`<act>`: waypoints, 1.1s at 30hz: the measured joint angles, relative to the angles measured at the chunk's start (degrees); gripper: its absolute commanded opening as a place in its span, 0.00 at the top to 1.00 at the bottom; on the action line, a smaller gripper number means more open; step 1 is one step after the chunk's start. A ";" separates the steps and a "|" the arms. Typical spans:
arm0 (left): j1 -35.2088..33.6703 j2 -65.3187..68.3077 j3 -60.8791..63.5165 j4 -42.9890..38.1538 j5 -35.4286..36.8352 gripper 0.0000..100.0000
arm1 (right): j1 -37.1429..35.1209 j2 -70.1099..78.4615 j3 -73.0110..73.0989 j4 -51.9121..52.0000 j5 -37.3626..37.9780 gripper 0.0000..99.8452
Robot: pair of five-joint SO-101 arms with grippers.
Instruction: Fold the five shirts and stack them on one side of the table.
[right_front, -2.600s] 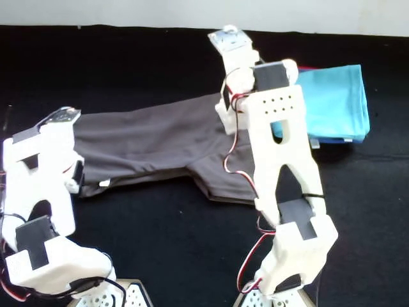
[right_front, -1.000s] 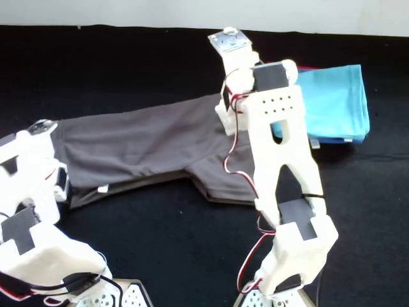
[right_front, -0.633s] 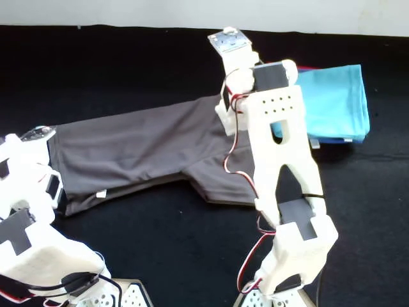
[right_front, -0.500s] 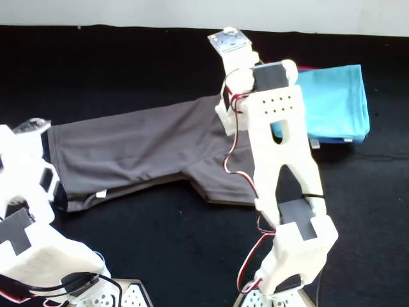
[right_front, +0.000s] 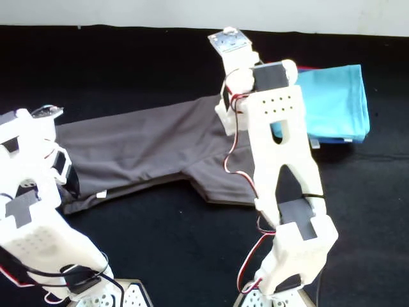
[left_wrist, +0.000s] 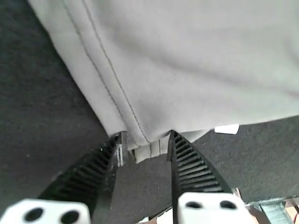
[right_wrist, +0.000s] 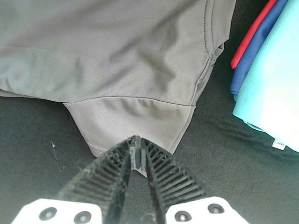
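left arm (right_front: 29,211) stood bent at the table's near left edge, wrist tipped downward | left gripper (left_wrist: 145,140) hung low, jaws parted | right arm (right_front: 281,153) reached forward, wrist angled down | right gripper (right_wrist: 136,144) pointed down, jaws pressed together, seemingly with no gap at the tips

Looking from up high, my right arm (right_front: 281,160) lies across the grey shirt (right_front: 147,144) and covers one edge of the teal shirt (right_front: 335,102). My left arm (right_front: 32,192) hides the grey shirt's other end. Red shirt (right_wrist: 252,32) and blue shirt (right_wrist: 254,53) are just slivers, cut off at the frame. White tag (left_wrist: 227,129): too small to read.
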 measured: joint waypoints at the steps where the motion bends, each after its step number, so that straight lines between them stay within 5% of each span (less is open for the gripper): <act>1: 0.00 0.18 0.00 -0.26 0.00 0.85 | 0.00 0.00 0.00 0.00 0.00 0.99; 6: 0.18 0.53 0.44 -0.79 0.00 1.00 | 0.00 0.00 0.00 0.00 0.00 0.99; 14: 3.78 0.53 0.44 -0.26 0.00 0.99 | 0.00 0.00 0.00 0.00 0.00 0.99; 23: 4.84 0.53 -2.20 9.32 0.00 0.99 | 0.00 0.00 0.00 0.00 0.00 0.99; 33: 4.84 -12.48 1.14 13.71 0.00 0.99 | 0.00 0.00 0.09 0.00 0.00 0.99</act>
